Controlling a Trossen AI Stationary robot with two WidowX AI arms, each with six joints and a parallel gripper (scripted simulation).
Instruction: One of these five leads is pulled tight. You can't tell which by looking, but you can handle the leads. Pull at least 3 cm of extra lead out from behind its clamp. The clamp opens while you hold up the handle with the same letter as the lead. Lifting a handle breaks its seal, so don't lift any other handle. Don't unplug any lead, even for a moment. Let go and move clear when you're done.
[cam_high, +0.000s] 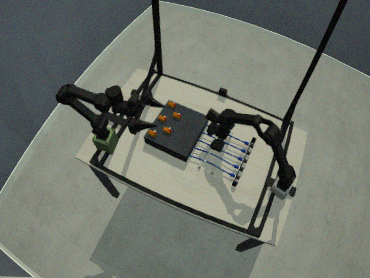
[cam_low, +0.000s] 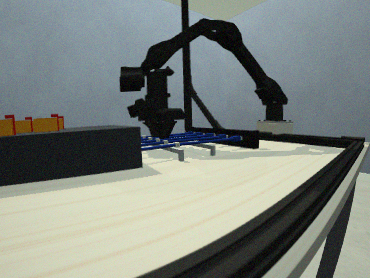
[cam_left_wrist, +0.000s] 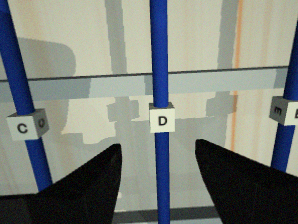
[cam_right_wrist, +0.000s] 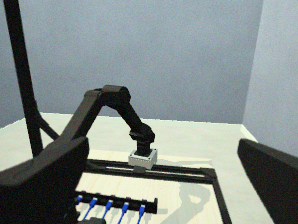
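Observation:
Several blue leads (cam_high: 222, 152) run from the dark box (cam_high: 175, 132) to a black plug strip (cam_high: 245, 160). In the left wrist view, lead D (cam_left_wrist: 159, 75) with its white tag D (cam_left_wrist: 162, 117) runs between the fingers of my left gripper (cam_left_wrist: 158, 149). The fingers stand apart on either side of it and do not touch it. Lead C (cam_left_wrist: 22, 100) is to its left and lead E (cam_left_wrist: 286, 115) to its right. A grey support bar (cam_left_wrist: 90, 87) crosses beneath the leads. My left gripper (cam_high: 218, 145) hangs low over the leads. My right gripper (cam_high: 148, 113) is open and empty beside the box with orange handles (cam_high: 170, 117).
A black frame with upright posts (cam_high: 156, 40) rings the wooden board. The left arm's base (cam_right_wrist: 142, 157) stands at the far rail, behind the plug strip (cam_right_wrist: 115, 202). The box (cam_low: 70, 152) stands taller than the leads (cam_low: 190, 137).

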